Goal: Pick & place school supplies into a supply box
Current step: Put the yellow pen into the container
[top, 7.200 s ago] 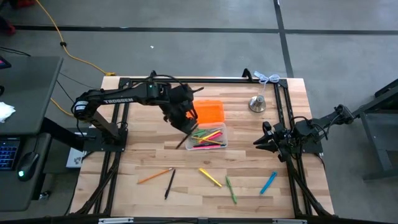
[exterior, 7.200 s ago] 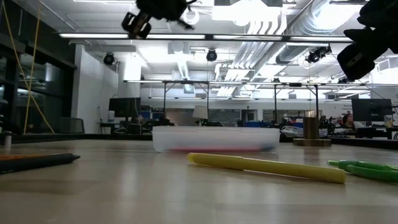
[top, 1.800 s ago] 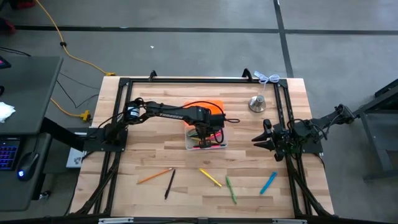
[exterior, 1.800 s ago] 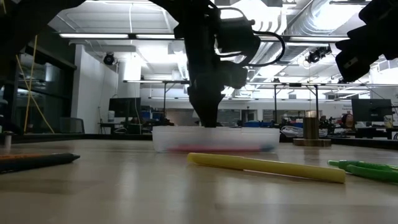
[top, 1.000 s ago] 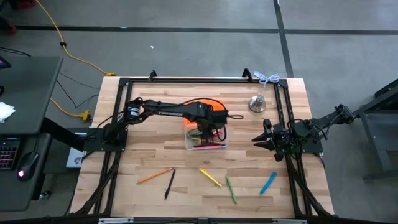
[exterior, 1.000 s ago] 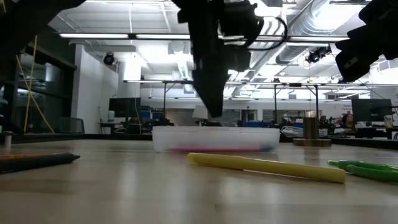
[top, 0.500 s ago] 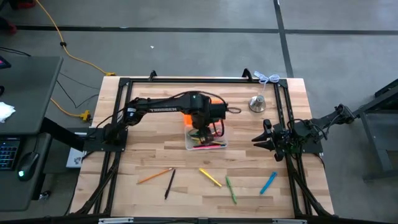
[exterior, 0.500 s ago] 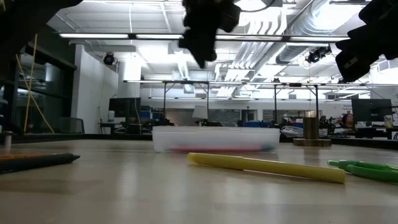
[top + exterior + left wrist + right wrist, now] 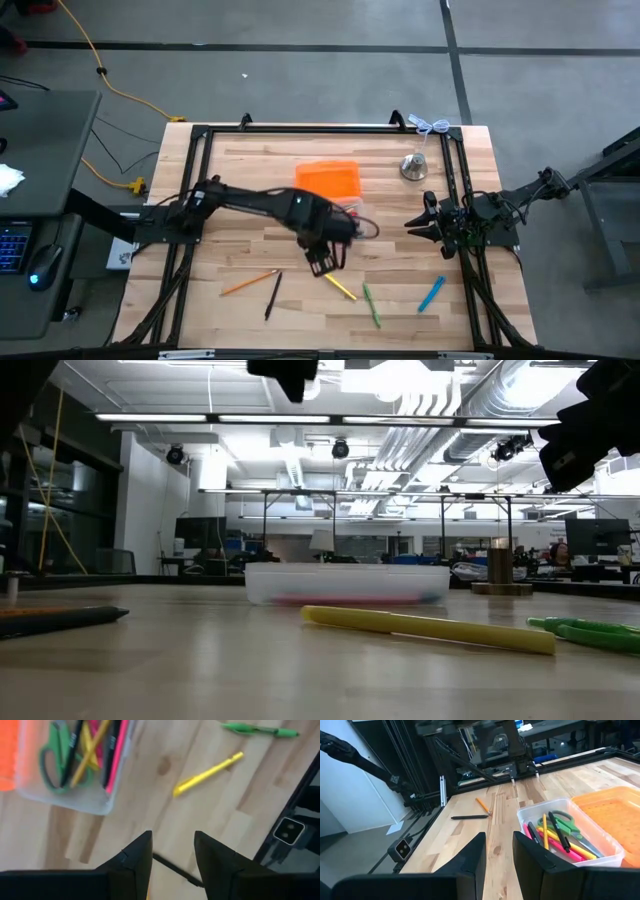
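The supply box [image 9: 65,800] is clear, with its orange lid [image 9: 328,180] folded open toward the far side. In it lie green-handled scissors [image 9: 57,755] and several pens. Loose on the table nearer the front lie a yellow marker [image 9: 340,287], a green pen [image 9: 371,305], a blue pen [image 9: 431,294], a black pen [image 9: 272,296] and an orange pencil [image 9: 250,283]. My left gripper [image 9: 322,264] hangs open, pointing down, high over the bare wood between the box and the yellow marker [image 9: 207,773], holding nothing. My right gripper [image 9: 425,225] waits open at the table's right side.
A silver bell [image 9: 414,166] stands at the far right, beside the black frame rail [image 9: 450,180]. The low view shows the box [image 9: 347,583] behind the yellow marker [image 9: 430,628], with the green pen [image 9: 590,632] at the right. Bare wood lies left of the box.
My left gripper has risen from just over the supply box and swung toward the table's near edge, rolling about its own axis as it went. It now hangs over the wood in front of the box. A black pen has been added to the pens in the box.
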Robot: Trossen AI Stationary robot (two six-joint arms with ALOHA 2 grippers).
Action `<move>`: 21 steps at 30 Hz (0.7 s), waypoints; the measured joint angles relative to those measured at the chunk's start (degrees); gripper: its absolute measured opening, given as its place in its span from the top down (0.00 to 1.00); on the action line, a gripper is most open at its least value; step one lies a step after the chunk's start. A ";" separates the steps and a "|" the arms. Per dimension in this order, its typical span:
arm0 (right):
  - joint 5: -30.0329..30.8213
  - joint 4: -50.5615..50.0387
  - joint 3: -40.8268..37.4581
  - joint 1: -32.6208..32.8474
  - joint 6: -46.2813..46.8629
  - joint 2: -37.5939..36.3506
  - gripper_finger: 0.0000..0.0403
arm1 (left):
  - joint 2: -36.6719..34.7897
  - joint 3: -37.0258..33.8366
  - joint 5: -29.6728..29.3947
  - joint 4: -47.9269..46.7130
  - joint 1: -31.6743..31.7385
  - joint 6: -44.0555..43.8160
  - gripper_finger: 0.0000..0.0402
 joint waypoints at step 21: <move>-0.93 0.15 0.00 0.00 0.42 0.00 0.82 | -0.29 -0.04 -4.88 0.63 -4.95 -5.62 0.57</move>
